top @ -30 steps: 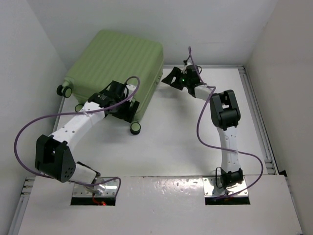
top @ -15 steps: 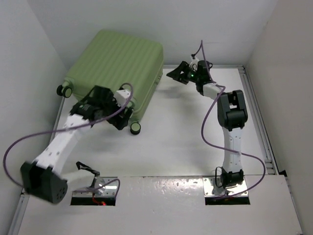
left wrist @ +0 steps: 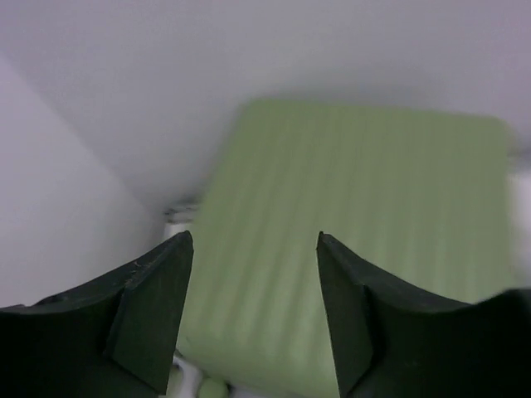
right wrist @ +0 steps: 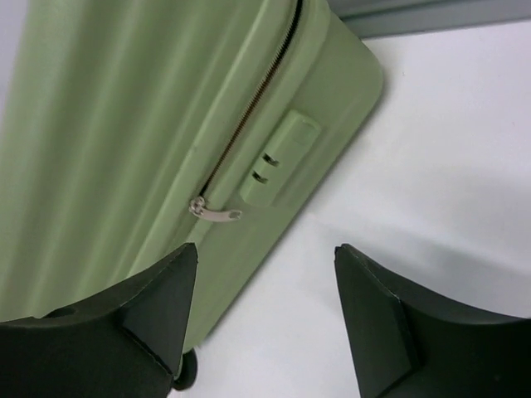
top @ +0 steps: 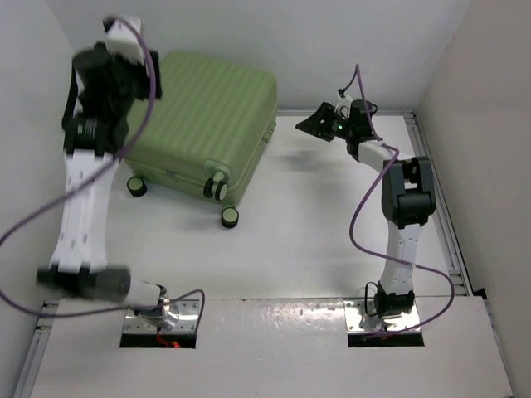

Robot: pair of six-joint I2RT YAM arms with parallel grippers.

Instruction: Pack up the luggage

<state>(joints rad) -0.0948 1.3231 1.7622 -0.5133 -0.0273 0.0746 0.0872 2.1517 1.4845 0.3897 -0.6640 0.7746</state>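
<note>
Pincers, two. Left pincer (left wrist: pixel 253 240), on an arm standing tall at the case's left side, has its fingers spread with nothing between them. One luggage (top: pixel 207 108), light green and ribbed, sits at the far-left corner of the bench (top: pixel 315 240), close to the white walls. Three wheels (top: pixel 229 217) show along its near edge. One zip pull (right wrist: pixel 214 211) hangs beside one recessed lock (right wrist: pixel 278 157) on its right side. The case is zipped shut, contents hidden. Right pincer (right wrist: pixel 267 249) hovers just right of the case, likewise spread and empty. Two purple cables (top: pixel 352 220), one per arm.
</note>
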